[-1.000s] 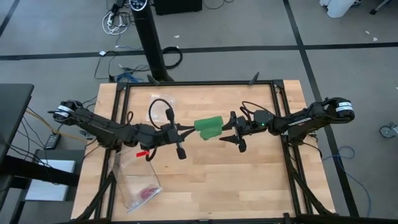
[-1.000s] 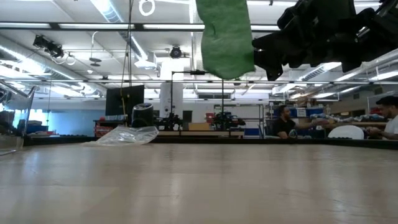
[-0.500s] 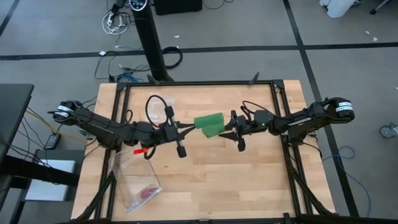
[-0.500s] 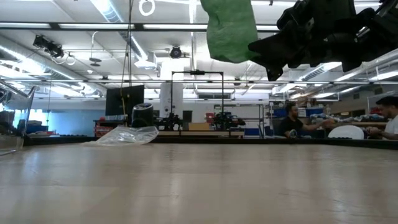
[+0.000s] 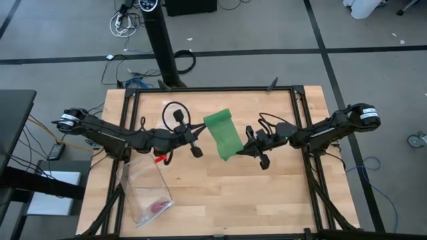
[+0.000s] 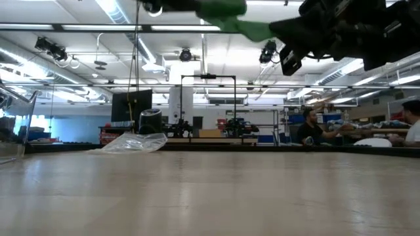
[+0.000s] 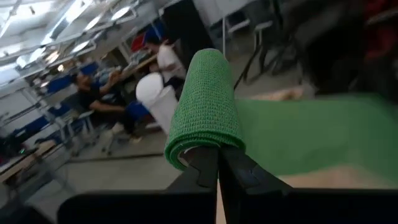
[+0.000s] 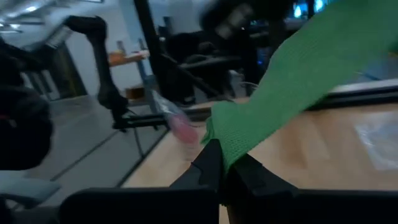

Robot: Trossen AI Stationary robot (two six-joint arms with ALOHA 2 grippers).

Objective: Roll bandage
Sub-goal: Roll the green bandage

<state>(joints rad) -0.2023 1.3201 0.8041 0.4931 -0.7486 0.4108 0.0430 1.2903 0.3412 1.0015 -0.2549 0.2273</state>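
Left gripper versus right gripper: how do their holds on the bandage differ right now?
The left gripper clamps the rolled end of the bandage, a tight green cylinder; the right gripper pinches the flat, loose end. In the high view the left gripper is at the strip's upper end, the right gripper at its lower end. Both are shut, holding it above the table.

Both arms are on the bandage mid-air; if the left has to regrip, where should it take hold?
Probably the rolled end of the bandage, coming end-on along the roll's axis as the left gripper does now. That end is firm; the flat strip toward the right gripper is limp.
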